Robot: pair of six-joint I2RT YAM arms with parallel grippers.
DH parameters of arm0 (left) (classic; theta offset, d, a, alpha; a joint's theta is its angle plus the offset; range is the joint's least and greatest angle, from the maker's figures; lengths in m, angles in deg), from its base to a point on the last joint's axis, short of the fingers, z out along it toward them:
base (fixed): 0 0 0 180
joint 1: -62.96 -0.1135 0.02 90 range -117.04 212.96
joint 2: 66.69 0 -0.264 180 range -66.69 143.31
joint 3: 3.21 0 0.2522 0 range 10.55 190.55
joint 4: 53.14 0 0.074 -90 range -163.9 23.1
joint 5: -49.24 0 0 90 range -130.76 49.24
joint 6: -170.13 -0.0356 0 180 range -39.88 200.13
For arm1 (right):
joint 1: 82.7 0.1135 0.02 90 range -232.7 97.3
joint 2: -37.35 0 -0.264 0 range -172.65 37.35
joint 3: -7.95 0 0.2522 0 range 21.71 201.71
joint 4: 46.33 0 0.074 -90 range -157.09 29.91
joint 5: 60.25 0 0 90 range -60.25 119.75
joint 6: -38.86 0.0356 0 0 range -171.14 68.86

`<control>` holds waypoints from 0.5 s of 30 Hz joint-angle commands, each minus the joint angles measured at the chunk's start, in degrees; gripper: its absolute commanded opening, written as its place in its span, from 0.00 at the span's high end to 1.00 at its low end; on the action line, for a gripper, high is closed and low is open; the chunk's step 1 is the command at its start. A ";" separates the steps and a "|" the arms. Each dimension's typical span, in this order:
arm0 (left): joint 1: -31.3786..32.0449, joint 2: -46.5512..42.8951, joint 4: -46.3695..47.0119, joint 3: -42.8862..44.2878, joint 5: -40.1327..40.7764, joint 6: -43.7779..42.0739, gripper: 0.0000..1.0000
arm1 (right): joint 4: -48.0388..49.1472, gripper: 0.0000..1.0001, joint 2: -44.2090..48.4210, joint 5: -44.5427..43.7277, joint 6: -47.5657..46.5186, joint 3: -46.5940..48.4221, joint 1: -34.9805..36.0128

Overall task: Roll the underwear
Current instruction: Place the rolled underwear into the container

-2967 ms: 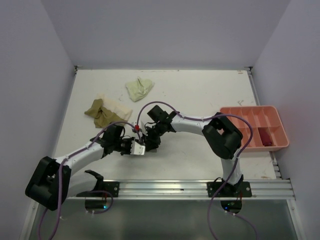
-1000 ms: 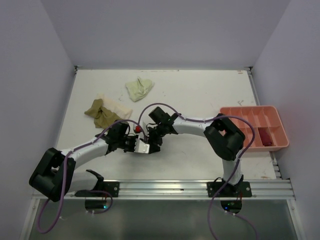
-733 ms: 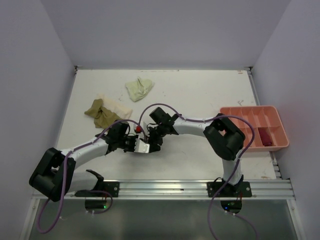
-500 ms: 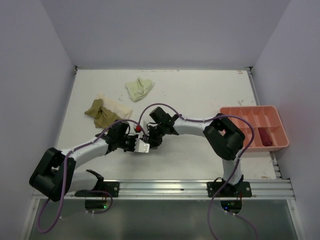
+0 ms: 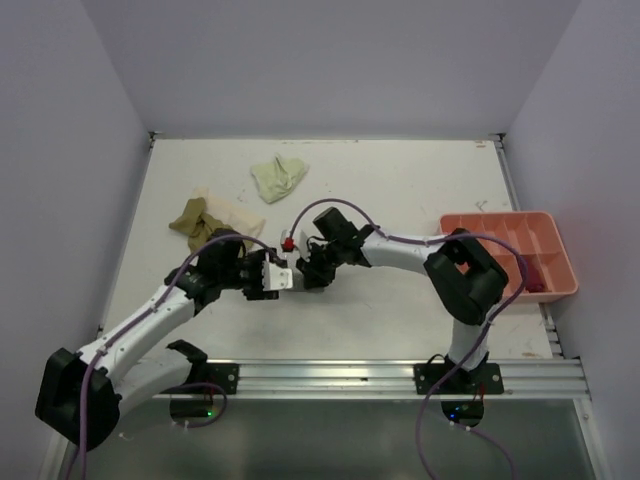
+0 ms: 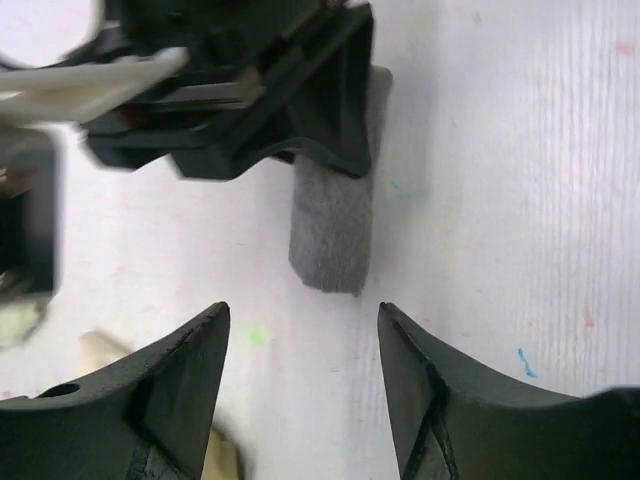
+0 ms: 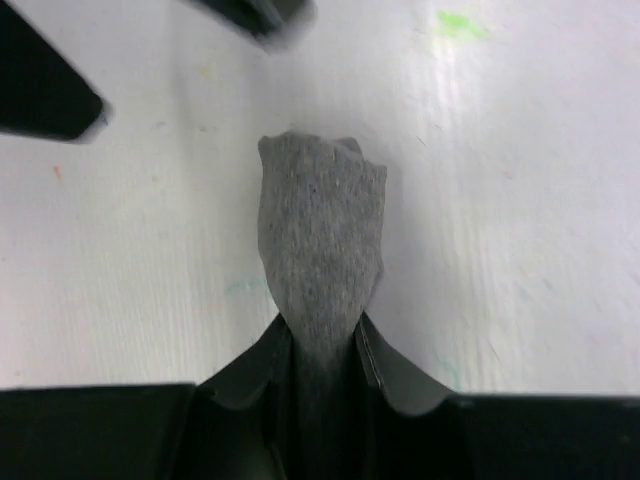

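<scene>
Table (image 5: 400,200): white, paint-flecked.
Grey underwear (image 7: 322,240): narrow bundle.
Right gripper (image 7: 322,340): pinching Grey underwear's end.
Left gripper (image 6: 300,322): fingers spread, just beside Grey underwear.

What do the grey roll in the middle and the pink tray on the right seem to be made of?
Grey roll: soft knit cloth, perhaps cotton jersey; matte, finely flecked, fuzzy at the edges, and it pinches narrow where gripped. Pink tray: probably moulded plastic; even salmon colour, thin stiff walls and straight dividers, finish too distant to judge.
</scene>
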 commanded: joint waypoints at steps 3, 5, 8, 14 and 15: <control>-3.46 -4.51 -4.99 11.09 -2.23 15.28 0.35 | -1.26 1.00 11.40 -0.93 6.01 -0.41 -7.19; -5.04 -4.16 -5.79 12.69 -3.28 18.10 0.34 | -2.75 1.00 15.25 -0.84 7.41 -0.58 -9.66; -6.01 -3.72 -5.09 14.28 -4.60 22.24 0.30 | -5.12 1.00 19.66 -1.80 8.56 -0.93 -14.93; -6.01 -0.75 0.54 15.86 -5.04 29.01 0.00 | -11.89 1.00 32.49 -7.67 7.34 -1.55 -30.22; -6.01 -0.04 0.54 16.30 -4.87 29.28 0.00 | -12.68 1.00 35.72 -8.65 6.37 -1.90 -34.59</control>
